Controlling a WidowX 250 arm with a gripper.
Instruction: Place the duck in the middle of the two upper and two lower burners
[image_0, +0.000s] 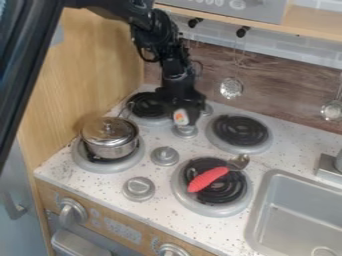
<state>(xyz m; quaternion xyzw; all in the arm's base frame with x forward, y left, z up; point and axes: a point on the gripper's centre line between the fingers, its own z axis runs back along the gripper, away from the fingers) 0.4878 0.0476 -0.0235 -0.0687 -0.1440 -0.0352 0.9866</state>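
The gripper (182, 114) hangs over the back of the stove, between the upper left burner (148, 106) and the upper right burner (238, 131). It is shut on a small white and orange thing (180, 117), just above a round grey knob (185, 131); whether this is the duck I cannot tell. A lidded metal pot (110, 138) stands on the lower left burner (84, 161). Across the lower right burner (226, 195) lies a spoon with a red handle (208, 179).
More grey knobs (165, 156) stand down the middle between the left and right burners. A sink (259, 215) is at the lower right, beside a grey faucet (330, 165). Utensils hang on the back wall, one a ladle (231, 88). A wooden panel (90, 65) borders the left.
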